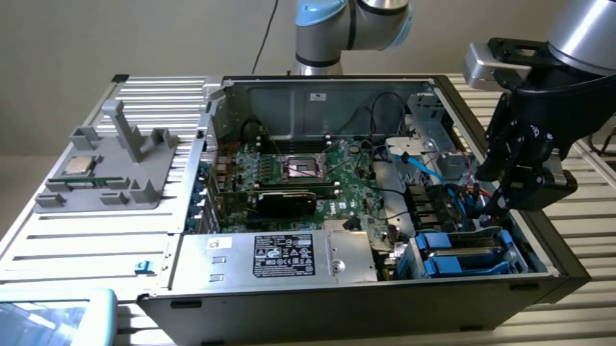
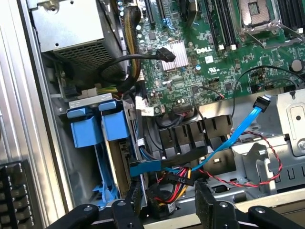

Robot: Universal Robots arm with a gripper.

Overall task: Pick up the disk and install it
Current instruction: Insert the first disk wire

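The disk (image 1: 460,254) sits in the drive bay at the case's front corner, on the exterior view's right, a silver-grey face showing inside its bright blue frame. In the wrist view two blue frame fronts stand side by side in that bay, one (image 2: 115,125) with a pale drive body behind it and the other (image 2: 86,127) beside it. I cannot tell which one the task means. My gripper (image 1: 498,207) hangs above the bay and cable bundle, clear of the disk. Its black fingers (image 2: 206,206) are open around nothing, and the gripper (image 2: 169,210) is over red, yellow and blue cables.
The open case (image 1: 183,303) holds a motherboard (image 1: 318,169), a silver power supply box (image 1: 279,256) and a blue data cable (image 2: 238,129). A grey fixture (image 1: 106,180) with a small square chip (image 1: 81,166) stands on the exterior view's left. A pale blue flat object (image 1: 53,317) lies at the near corner.
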